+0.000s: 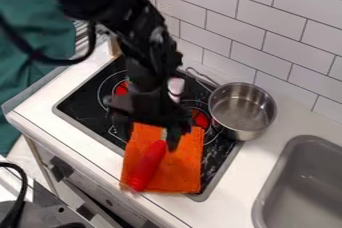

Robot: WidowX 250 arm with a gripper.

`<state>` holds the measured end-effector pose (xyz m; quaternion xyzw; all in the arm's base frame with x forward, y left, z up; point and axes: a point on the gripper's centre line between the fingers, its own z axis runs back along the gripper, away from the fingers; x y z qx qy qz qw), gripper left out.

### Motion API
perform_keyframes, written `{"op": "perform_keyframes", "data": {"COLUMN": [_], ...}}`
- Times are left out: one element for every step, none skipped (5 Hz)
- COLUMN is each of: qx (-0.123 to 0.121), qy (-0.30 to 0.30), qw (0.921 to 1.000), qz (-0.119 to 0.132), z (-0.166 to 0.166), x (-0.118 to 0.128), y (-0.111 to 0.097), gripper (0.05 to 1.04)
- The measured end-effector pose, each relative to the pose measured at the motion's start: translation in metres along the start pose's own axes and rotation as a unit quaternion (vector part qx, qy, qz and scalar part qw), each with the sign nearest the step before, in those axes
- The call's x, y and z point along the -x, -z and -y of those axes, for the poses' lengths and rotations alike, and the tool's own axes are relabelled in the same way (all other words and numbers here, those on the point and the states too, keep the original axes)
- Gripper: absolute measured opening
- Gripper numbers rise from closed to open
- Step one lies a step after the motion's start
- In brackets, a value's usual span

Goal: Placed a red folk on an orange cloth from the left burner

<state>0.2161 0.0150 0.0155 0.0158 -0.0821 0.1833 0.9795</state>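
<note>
The fingers of the black gripper (148, 142) stand apart, with a strip of the orange cloth (184, 169) showing between them and nothing gripped. The red toy pepper (147, 167) lies on that cloth, below the gap, its thick red end slanting away from the fingers toward the front edge of the counter (163, 204). Its narrower upper end points up toward the finger nearer the pot; whether the two touch, I cannot tell. The cloth spreads under and in front of the fingers, over the black stovetop (83, 102) and out past its front border. Behind the fingers, one red burner patch (121, 88) shows on the far side from the pot, and another (200, 118) shows between the fingers and the pot. The metal pot (250, 134) sits upright beyond the fingers, near the tiled wall (240, 32), its handle angled back behind the arm. A pale item (176, 87) is behind the fingers, partly hidden by the arm. The grey sink (274, 182) is well apart from the fingers, past the pot.
</note>
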Motion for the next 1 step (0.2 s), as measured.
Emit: {"op": "perform_keyframes", "data": {"qx": [0.016], "qy": [-0.004], "qw": [0.9994], "qz": [0.031], "z": [0.0015], "x": [-0.0052], "y": [-0.0174], "gripper": [1.008]}}
